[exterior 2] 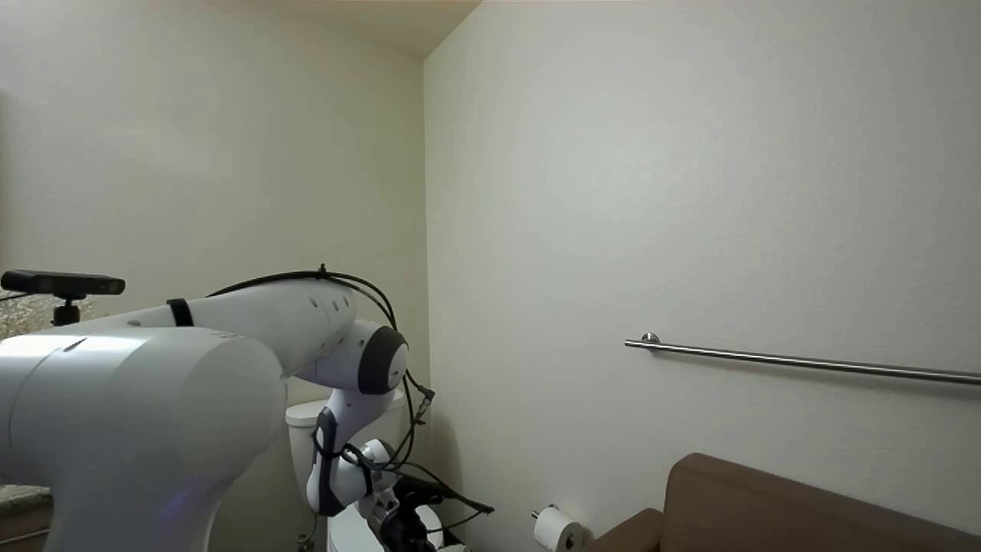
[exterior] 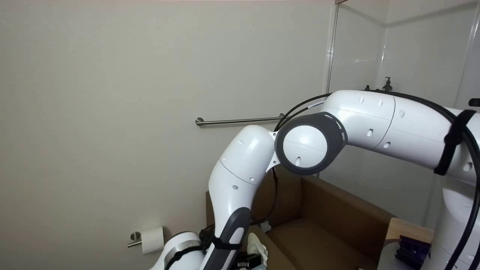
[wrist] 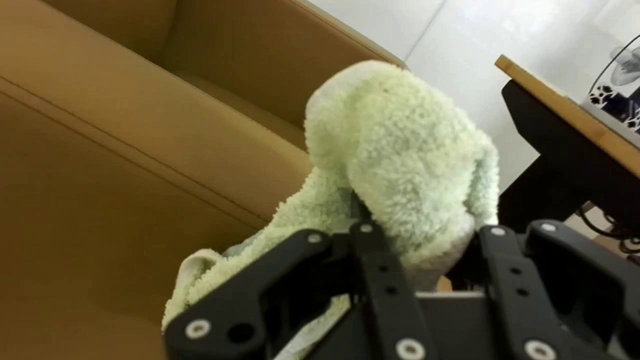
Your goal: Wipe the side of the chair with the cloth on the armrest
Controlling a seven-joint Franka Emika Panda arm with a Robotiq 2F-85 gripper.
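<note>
Right up front, the gripper has its fingers clamped on the cloth, and what a fat fold it is! Pale green-white pile balloons past the fingertips and buries them. Another fold slumps beside one finger, and a tail slips behind the linkage and out through the bottom of the wrist view. So the cloth is in the grip, between the fingers and ahead of them, over beside the brown armrest; touching it or just clear, I can't call it from here. In an exterior view it's barely a pale tuft, with the arm cutting across and the gripper half lost at the bottom edge.

Next back, the chair, partly masked by that arm and cut off below. A small pale scrap peeks past the forearm; too little shows to name it. By the robot's column, a wood-edged table carries a dark purple object, and those are black-and-white paw-like marks in the wrist view, sliced by its edge.

Further off, the toilet sits mostly behind the arm, the paper roll and metal rail hang on the wall, and deep in the corner stands a dark pump bottle, its foot hidden.
</note>
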